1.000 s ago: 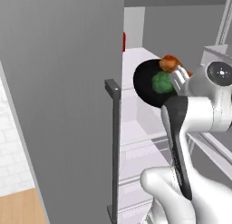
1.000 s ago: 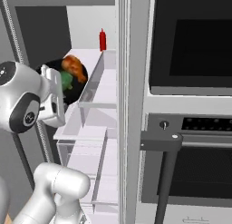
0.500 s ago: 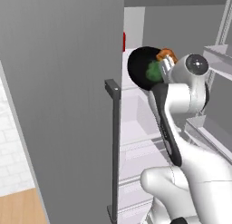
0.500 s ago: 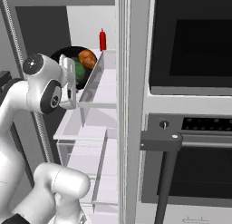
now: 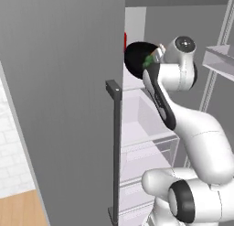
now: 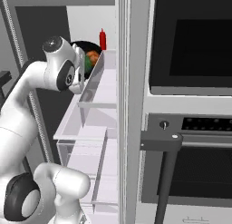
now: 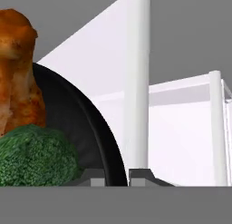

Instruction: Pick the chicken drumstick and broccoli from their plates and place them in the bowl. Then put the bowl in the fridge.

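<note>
Upright red sauce bottle [image 6: 103, 39] at the back of the white interior. To the right, a built-in black glass-fronted wall oven [image 6: 195, 46] above a second oven with a grey control panel, round knob [image 6: 164, 125] and silver bar handle [image 6: 166, 173]. Lower left: light wooden floor [image 5: 20, 213] and white tiled wall [image 5: 11, 147].

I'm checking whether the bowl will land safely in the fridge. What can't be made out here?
- Shelf under the bowl: left base view, hidden by the fridge door and arm.
- Bowl's far rim: hand view, cut off by the left edge.
- Drumstick's left side: hand view, cut off.
- Red bottle base: right base view, behind the door shelf.
</note>
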